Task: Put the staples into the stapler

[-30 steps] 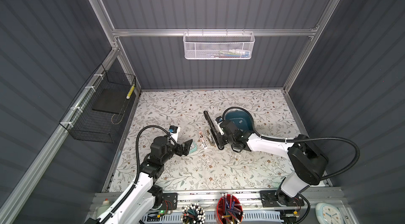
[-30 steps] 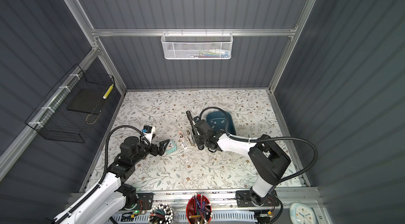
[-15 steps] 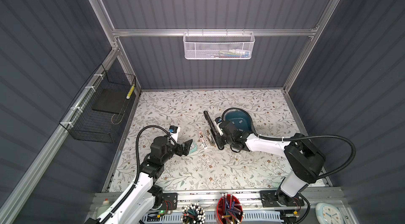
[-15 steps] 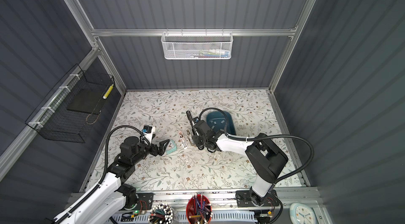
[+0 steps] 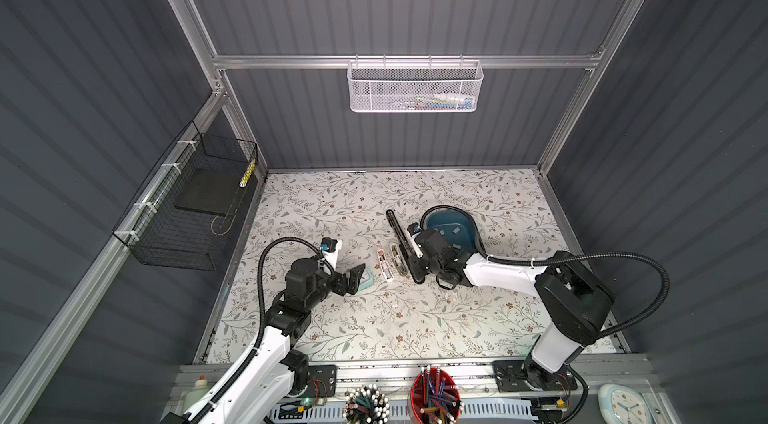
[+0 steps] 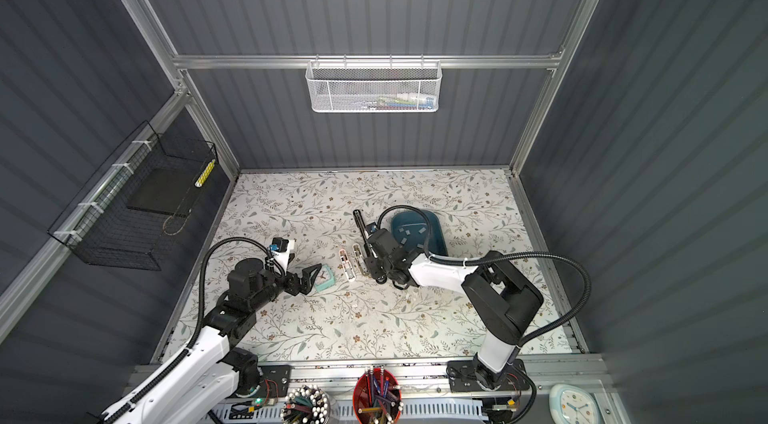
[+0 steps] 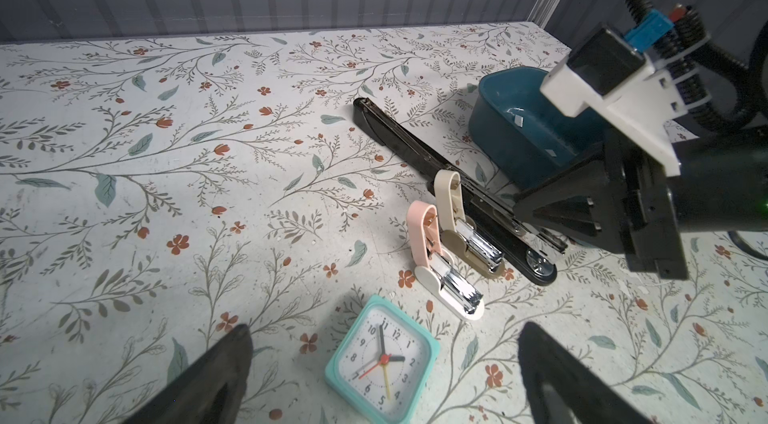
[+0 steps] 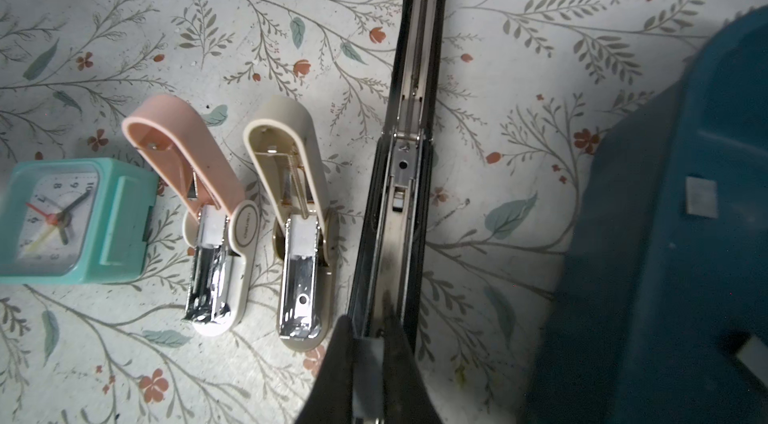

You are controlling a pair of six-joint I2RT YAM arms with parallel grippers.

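teal plastic tray [image 8: 665, 276], smooth, rounded, just beside long black stapler [image 8: 409, 110]: flat grey staples [image 8: 701, 197] loose inside. right gripper [image 8: 368, 330] narrow, pinching small grey strip [image 8: 368, 359] at black stapler's open shiny metal channel. left gripper [image 7: 384, 330] spread wide, apart from black stapler, over square mint clock [image 7: 382, 364].

In a top view I read the counter [image 6: 332, 330] left to right: clock [image 6: 324, 279], small stapler [image 6: 347, 265], second small stapler [image 6: 360, 260] just beside it, long stapler [image 6: 360, 229], then tub [image 6: 437, 240]. Staple strips [image 6: 409, 230] lie in the tub. The long stapler reaches farther back than both small ones.
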